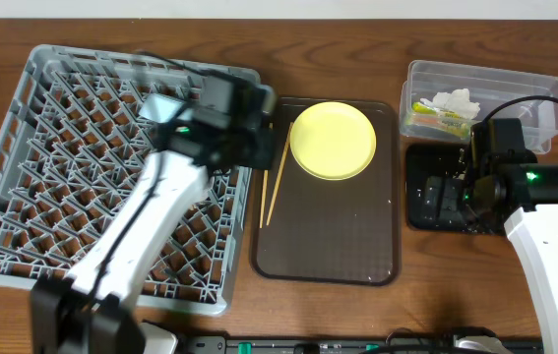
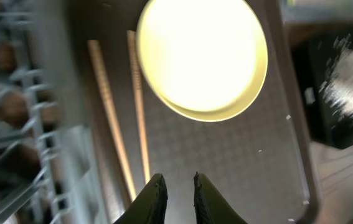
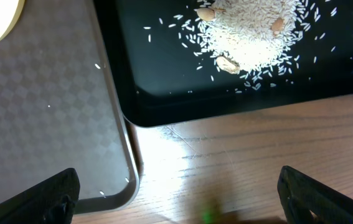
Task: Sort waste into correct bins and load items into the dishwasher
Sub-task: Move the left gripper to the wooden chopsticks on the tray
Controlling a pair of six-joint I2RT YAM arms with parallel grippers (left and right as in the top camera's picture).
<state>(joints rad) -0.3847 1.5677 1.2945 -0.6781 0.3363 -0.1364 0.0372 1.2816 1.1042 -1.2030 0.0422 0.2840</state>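
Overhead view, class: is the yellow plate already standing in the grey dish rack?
No. The yellow plate lies flat on the brown serving tray, to the right of the grey dish rack.

A large grey dish rack (image 1: 52, 147) fills the left of the table. To its right lies a dark brown tray (image 1: 328, 236) holding a yellow plate (image 1: 333, 141) at its far end and pale chopsticks (image 1: 276, 177) along its left edge. Far right, a clear tub (image 1: 534, 93) holds a green-and-orange wrapper (image 1: 436, 120) and a white tissue (image 1: 456, 99); a black tray (image 1: 426, 202) sits just nearer.
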